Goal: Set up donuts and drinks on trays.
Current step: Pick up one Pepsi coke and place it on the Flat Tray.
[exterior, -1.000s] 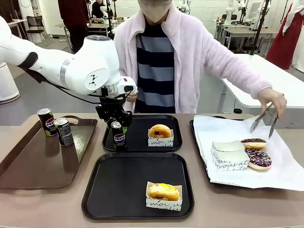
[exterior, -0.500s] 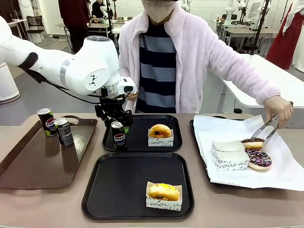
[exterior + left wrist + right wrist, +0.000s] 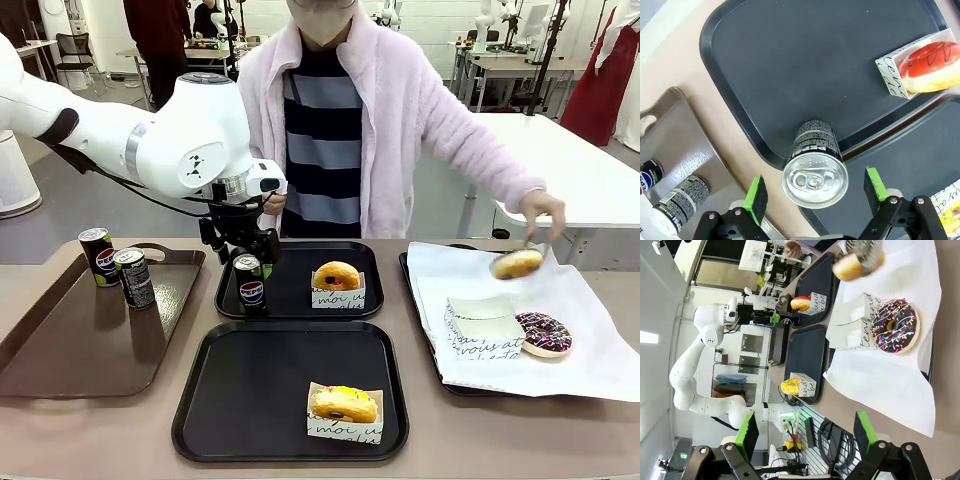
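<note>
**A:** Where does the left pincer (image 3: pixel 815 186) stand?

**B:** Over the can (image 3: pixel 813 146), pads apart, one on each side of the top. Neither presses it, as far as the wrist view shows. The can stands upright in the lower-left corner of the far tray (image 3: pixel 295 285), close to the rim.

**A:** So which step is this?

**B:** I judge it the drink for that tray. Its donut (image 3: pixel 337 274) sits to the right in a holder, well apart from the can. The near tray (image 3: pixel 260 390) has a donut (image 3: pixel 343 402) at lower right and no drink.

**A:** And the next move?

**B:** Probably straight up, clear of the can, then left to the brown tray (image 3: pixel 60 350) for one of the two cans (image 3: pixel 133 277) there. They stand just beside each other, so a finger must slip between them without tipping the neighbour. A sideways drift here could knock the can against the rim.

**A:** Anything else in the way?

**B:** Little. At the right of the front view a person's hand (image 3: pixel 537 208) holds a chocolate-topped donut (image 3: pixel 517 263) with tongs above the white paper (image 3: pixel 600 350). A sprinkle donut (image 3: pixel 545 333) and a white holder (image 3: pixel 478 322) lie on that paper, well apart from the left arm. The right pincer (image 3: pixel 805 432) is spread wide with nothing between its pads.
</note>
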Available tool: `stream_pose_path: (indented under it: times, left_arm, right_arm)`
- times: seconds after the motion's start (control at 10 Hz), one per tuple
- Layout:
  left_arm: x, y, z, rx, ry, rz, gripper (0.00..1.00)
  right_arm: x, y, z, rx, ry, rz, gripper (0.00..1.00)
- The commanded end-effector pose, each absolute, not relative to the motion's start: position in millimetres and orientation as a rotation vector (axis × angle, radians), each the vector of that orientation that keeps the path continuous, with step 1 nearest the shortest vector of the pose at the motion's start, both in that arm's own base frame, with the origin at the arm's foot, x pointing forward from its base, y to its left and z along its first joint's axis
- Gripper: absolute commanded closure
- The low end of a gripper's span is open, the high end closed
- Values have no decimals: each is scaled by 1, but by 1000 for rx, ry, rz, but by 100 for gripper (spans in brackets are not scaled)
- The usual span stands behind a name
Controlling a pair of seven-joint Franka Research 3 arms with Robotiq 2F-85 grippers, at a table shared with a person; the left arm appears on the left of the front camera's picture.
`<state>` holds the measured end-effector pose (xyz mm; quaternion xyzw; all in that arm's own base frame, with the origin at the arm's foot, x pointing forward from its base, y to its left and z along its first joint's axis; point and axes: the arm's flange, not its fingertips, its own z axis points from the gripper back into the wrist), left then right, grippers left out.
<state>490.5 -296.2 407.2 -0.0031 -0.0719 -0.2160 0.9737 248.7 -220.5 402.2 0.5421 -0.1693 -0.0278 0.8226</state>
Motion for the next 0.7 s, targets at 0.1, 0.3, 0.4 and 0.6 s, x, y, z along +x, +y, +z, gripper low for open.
stream_pose_path:
  times: [0.1,0.3,0.4,0.6]
  left_arm:
    - [445,-296,458,-58,-112,-402,0]
    - [386,-280,491,-57,-110,-468,0]
    - [361,-262,497,-51,-113,-474,0]
    - [327,-227,507,-47,-122,-485,0]
  right_arm:
    - [249,-221,402,1161,-369,-56,0]
    - [249,-221,402,1161,-369,-56,0]
    - [249,-221,402,1161,-369,-56,0]
    - [249,-221,402,1161,-369,-56,0]
